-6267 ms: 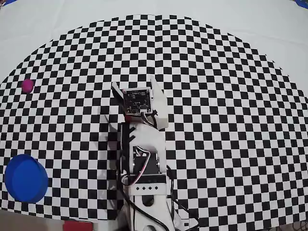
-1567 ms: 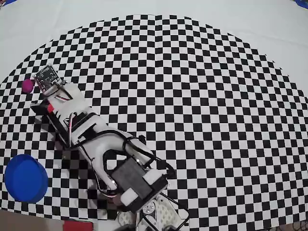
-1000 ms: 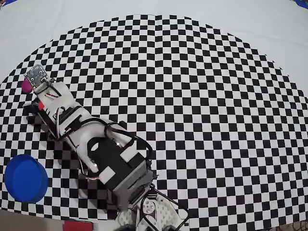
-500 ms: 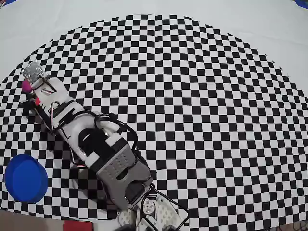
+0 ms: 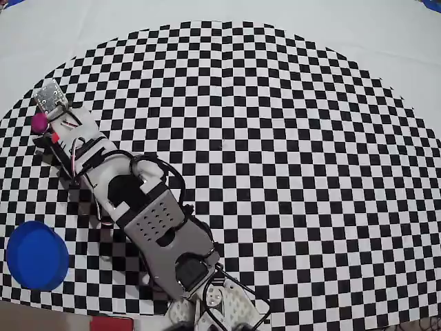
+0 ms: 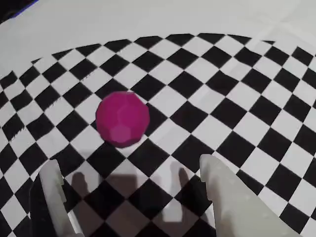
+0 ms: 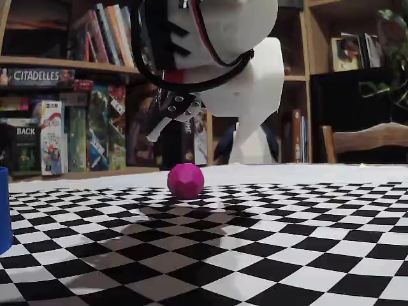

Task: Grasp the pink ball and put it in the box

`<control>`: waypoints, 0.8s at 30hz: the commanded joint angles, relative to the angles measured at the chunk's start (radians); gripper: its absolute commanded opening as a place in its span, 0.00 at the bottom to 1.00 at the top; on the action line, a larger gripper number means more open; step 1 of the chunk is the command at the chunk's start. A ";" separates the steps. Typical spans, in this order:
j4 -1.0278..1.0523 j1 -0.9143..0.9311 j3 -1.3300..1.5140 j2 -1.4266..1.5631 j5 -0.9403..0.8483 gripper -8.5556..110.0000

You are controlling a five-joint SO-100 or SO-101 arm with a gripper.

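Observation:
The pink ball [image 5: 39, 123] lies on the checkered mat near its far left edge. In the wrist view the ball [image 6: 122, 119] sits just ahead of my gripper [image 6: 131, 173], a little left of centre between the jaws. The jaws stand wide apart with only mat between them, and the white fingers [image 6: 223, 195] do not touch the ball. In the fixed view the gripper [image 7: 171, 124] hangs above the ball [image 7: 185, 181], which rests on the mat. In the overhead view the gripper [image 5: 47, 109] is right beside the ball. The blue box [image 5: 36, 254] stands at the front left.
The black-and-white checkered mat [image 5: 275, 138] covers a white table. The arm's body [image 5: 151, 221] stretches from the bottom centre to the upper left. A red object [image 5: 110, 323] shows at the bottom edge. Bookshelves [image 7: 64, 95] and a chair [image 7: 363, 140] stand behind the table.

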 commanded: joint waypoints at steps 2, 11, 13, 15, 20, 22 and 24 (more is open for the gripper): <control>-0.023 0.006 -0.074 -0.020 0.008 0.35; -0.023 0.008 -0.140 -0.080 0.008 0.35; -0.018 0.008 -0.161 -0.097 0.008 0.35; -0.014 0.008 -0.187 -0.112 0.006 0.35; 0.046 0.005 -0.262 -0.144 0.006 0.35; 0.049 0.005 -0.284 -0.156 0.006 0.35; 0.051 0.003 -0.302 -0.169 0.006 0.35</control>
